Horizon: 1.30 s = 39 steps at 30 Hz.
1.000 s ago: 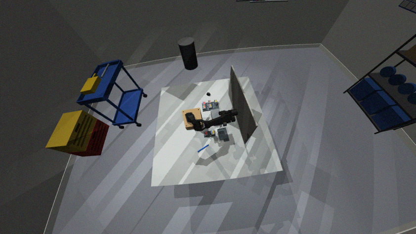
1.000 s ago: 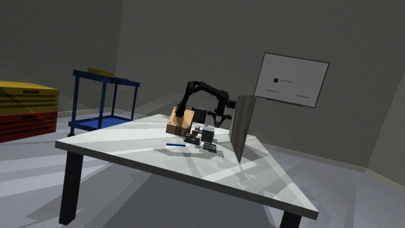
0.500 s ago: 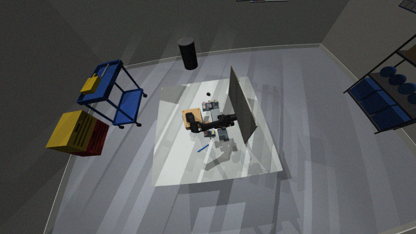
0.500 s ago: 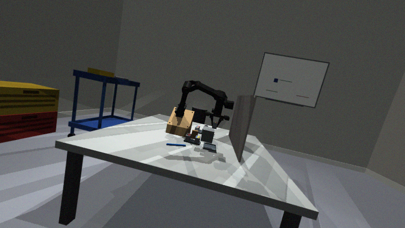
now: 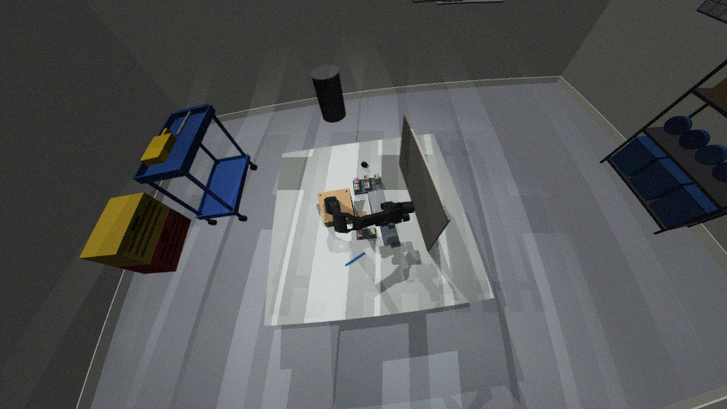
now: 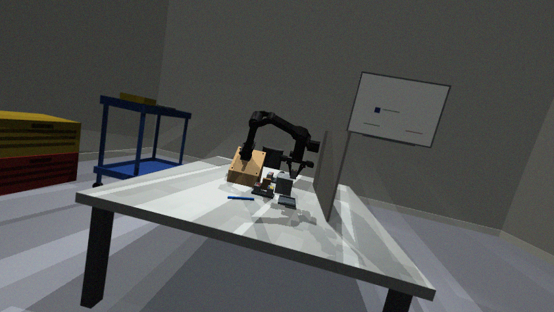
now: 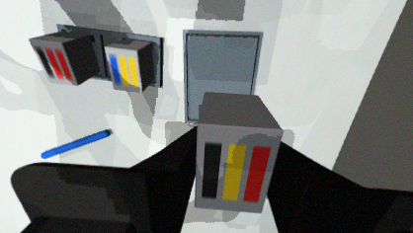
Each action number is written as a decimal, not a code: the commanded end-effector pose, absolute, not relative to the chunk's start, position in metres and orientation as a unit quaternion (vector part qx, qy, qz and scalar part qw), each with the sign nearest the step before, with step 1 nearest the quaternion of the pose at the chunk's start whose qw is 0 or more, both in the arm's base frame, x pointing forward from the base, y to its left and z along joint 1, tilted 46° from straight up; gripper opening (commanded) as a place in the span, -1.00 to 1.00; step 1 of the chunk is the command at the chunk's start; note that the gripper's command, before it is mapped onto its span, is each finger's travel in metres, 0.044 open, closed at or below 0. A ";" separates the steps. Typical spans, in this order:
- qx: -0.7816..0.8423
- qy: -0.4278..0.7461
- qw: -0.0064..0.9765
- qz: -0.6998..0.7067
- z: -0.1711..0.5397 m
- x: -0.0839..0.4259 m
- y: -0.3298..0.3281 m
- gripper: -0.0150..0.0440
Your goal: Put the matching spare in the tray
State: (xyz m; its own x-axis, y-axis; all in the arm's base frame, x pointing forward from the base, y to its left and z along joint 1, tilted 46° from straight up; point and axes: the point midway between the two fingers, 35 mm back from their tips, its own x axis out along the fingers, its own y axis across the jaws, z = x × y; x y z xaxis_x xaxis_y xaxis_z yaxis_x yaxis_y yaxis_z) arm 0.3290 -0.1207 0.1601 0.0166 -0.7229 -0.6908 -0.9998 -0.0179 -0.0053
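My gripper [image 7: 228,134] [image 6: 293,173] is shut on a grey spare [image 7: 232,168] whose face shows black, yellow and red stripes. It holds the spare above the table, in the wrist view just below the tray's near edge. The grey-blue tray [image 7: 221,61] [image 6: 287,201] [image 5: 389,235] has nothing in it where it shows; the spare hides its near right corner. The mounted unit [image 6: 283,185] [image 5: 376,200] is a grey box whose back code is hidden. One spare [image 7: 58,64] with black, red, red stripes and another [image 7: 125,69] with blue, yellow, yellow stripes sit in a dark rack [image 7: 158,64].
A second rack with several spares [image 5: 366,184] stands beyond the mounted unit. A tall grey panel [image 5: 422,187] [image 6: 329,178] [image 7: 380,123] stands to the right. A blue pen [image 5: 355,259] [image 6: 240,197] [image 7: 76,144] lies near the two-spare rack. The wooden base [image 6: 244,176] is at the left.
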 end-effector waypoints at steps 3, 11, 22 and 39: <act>-0.664 0.648 0.261 0.267 0.155 0.330 -0.124 -0.49; -0.664 0.648 0.262 0.267 0.149 0.332 -0.130 -0.49; -0.663 0.648 0.263 0.268 0.141 0.333 -0.138 -0.49; -0.663 0.648 0.263 0.268 0.129 0.335 -0.150 -0.49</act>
